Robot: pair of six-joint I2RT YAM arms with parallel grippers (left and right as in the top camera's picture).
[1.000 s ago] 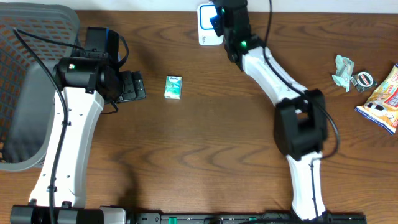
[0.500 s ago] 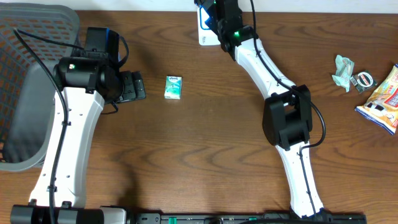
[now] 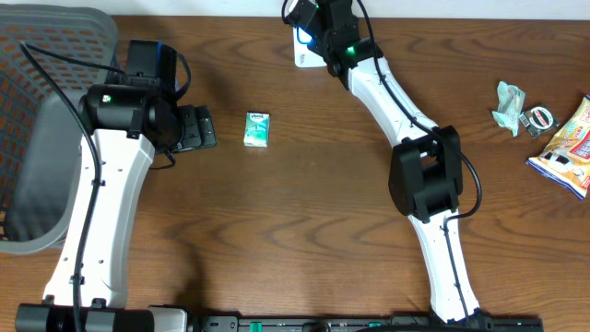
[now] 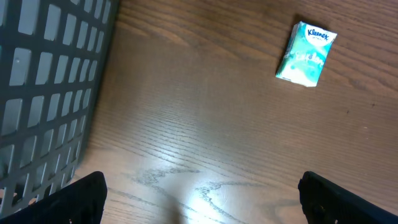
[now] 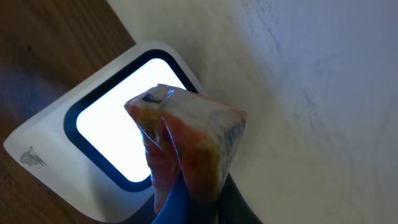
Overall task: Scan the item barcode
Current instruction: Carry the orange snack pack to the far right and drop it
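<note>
You held the packet point(image 5: 186, 130) clamped in the right pincer point(image 5: 199, 199) over the 12 o'clock scanner point(image 5: 81, 155), left pincer point(image 4: 205, 205) open; its barcode likely needed squaring to the window point(image 5: 118, 130).

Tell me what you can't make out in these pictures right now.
Packet barcode: blurred close-up, right wrist view.
Same packet, overhead: mostly hidden under the right arm.
Left fingers: cut by bottom edge, left wrist view.
Small clutter at far right, overhead: too small to identify.
</note>
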